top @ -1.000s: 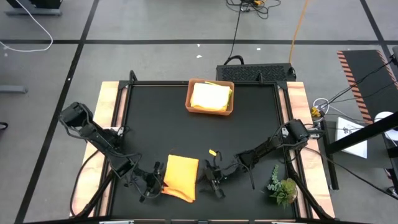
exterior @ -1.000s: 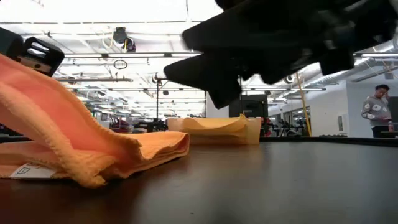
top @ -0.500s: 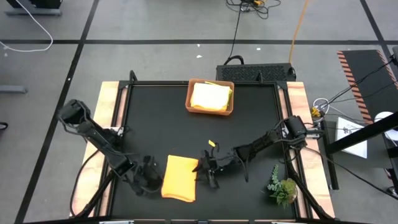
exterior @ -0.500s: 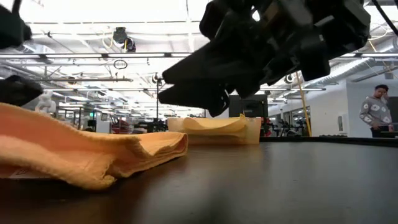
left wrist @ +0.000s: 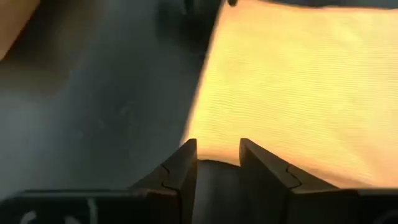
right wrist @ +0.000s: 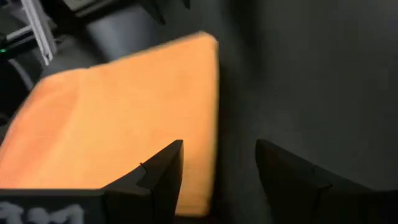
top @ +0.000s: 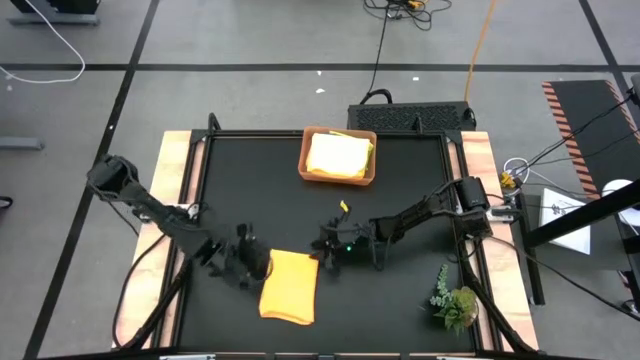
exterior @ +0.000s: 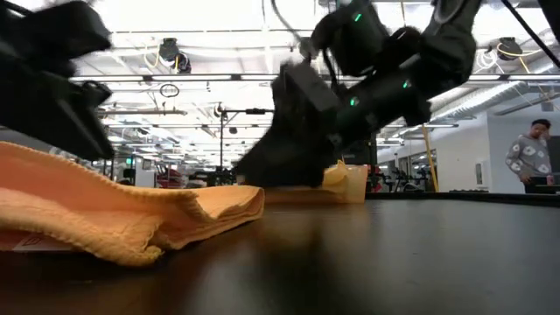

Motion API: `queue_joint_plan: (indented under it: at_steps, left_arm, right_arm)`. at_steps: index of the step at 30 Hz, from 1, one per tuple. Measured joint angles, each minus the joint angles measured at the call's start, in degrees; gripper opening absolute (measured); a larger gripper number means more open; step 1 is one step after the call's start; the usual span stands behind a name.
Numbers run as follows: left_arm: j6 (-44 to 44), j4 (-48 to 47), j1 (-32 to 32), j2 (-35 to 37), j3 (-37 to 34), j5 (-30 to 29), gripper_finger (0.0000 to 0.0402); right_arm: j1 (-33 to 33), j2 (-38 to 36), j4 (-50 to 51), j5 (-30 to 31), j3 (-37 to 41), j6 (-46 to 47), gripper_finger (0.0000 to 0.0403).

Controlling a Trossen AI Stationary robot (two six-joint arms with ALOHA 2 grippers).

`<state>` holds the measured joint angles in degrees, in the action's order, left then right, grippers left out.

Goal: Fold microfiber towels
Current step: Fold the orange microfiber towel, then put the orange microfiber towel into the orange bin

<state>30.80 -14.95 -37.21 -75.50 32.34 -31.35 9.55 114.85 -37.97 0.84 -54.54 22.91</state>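
A folded orange microfiber towel (top: 290, 285) lies flat on the black table near its front edge; its thick folded edge (exterior: 131, 236) rests on the tabletop. My left gripper (top: 252, 266) stands open at the towel's left far corner, the cloth (left wrist: 298, 87) just ahead of its fingertips. My right gripper (top: 328, 247) stands open at the towel's right far corner, with the towel's edge (right wrist: 205, 112) under one finger's line of sight. Neither holds anything. A folded yellow towel (top: 338, 155) lies in the brown tray (top: 304, 165).
The tray stands at the table's far middle. A green plant sprig (top: 455, 300) lies at the near right corner. Wooden strips (top: 178, 200) border the black mat on the left and right. A person (exterior: 529, 153) stands in the room far behind.
My left gripper has let go of the towel's raised part, which has dropped flat onto the rest of the cloth. Both grippers have moved from the towel's near side toward the far edge, and now stand beside its far corners. The right wrist has rolled somewhat.
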Motion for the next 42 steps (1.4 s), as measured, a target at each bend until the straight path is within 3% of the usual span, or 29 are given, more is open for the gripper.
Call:
queue_joint_plan:
  at_steps: [3, 6, 10, 16, 22, 28, 35, 38, 42]
  left_arm:
    - [-4.8, 2.6, 6.6, 0.0, 0.0, 8.1, 0.0116]
    - [-11.5, 8.0, 13.4, 0.0, 0.0, 19.8, 0.0116]
    - [-16.9, 11.2, 21.3, 0.0, 0.0, 32.9, 0.0119]
    - [-14.6, 9.6, 29.1, -1.5, -1.3, 40.7, 0.012]
    - [-10.9, 15.1, 31.4, -2.3, -7.4, 50.5, 0.012]
    - [-7.0, 26.2, 31.4, -2.3, -13.9, 52.5, 0.012]
    - [-6.3, 30.3, 30.7, -3.1, -15.7, 52.5, 0.012]
    - [-6.8, 30.6, 30.7, -3.2, -15.7, 52.6, 0.012]
    - [-9.2, 30.5, 30.4, -3.2, -15.7, 51.9, 0.0115]
  right_arm:
    - [-2.4, 0.0, 2.3, -5.7, 0.0, 3.3, 0.0194]
    - [-3.8, 0.0, 2.2, -11.7, 0.0, 5.0, 0.0194]
    - [-4.3, 0.0, 2.9, -16.1, 0.0, 5.8, 0.0194]
    - [-4.2, 0.0, 6.4, -16.1, 0.0, 5.8, 0.0194]
    - [-4.2, 0.0, 6.6, -16.0, 0.0, 6.0, 0.0194]
    - [-4.2, 1.0, 4.7, -15.9, 0.0, 6.2, 0.0168]
    - [-4.2, 3.9, 2.1, -15.5, -2.1, 5.9, 0.0121]
    - [-4.3, 4.1, 2.7, -16.0, -3.3, 4.2, 0.0134]
    - [-5.0, 3.2, 5.3, -18.1, -4.5, 3.1, 0.0181]
